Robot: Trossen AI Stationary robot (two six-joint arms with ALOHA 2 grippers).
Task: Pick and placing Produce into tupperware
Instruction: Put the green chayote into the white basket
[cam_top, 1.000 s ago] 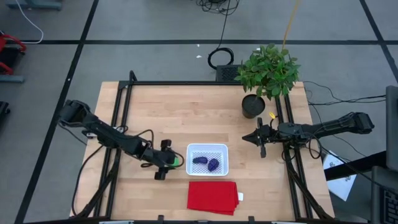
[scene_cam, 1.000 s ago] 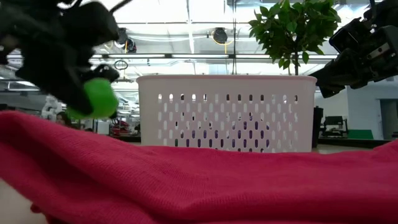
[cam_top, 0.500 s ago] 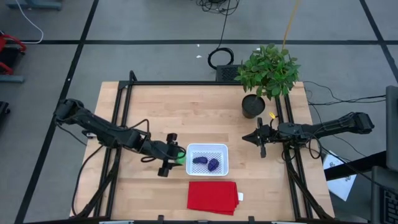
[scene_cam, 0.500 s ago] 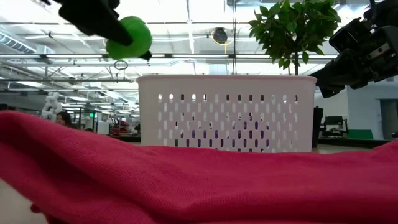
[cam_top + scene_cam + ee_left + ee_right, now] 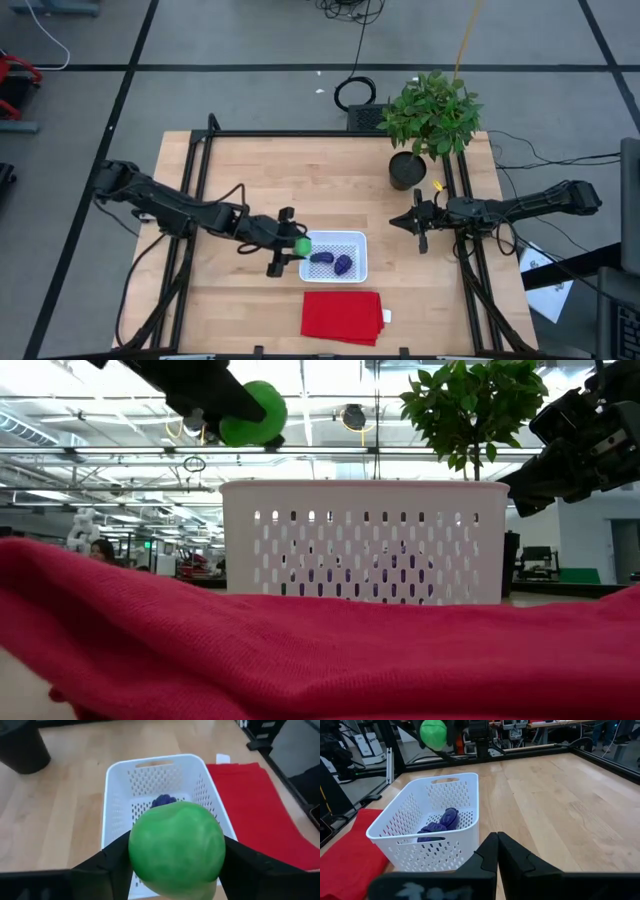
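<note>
One green ball (image 5: pixel 301 244) | clamped in left pincer (image 5: pixel 293 243) | above tupperware (image 5: pixel 334 256) edge

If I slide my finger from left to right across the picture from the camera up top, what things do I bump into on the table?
Left gripper holding the green ball → white tupperware with two purple pieces inside → right gripper, waiting → potted plant.

The small white perforated plastic tupperware (image 5: pixel 334 256) sits mid-table with 2 dark purple oblong toy lumps (image 5: pixel 332 261) inside. The bright green toy ball (image 5: pixel 301 245) hangs over its left rim. The flat red cloth (image 5: pixel 342 316) lies just in front; the leafy potted plant (image 5: pixel 430 118) stands behind, rightward.
</note>
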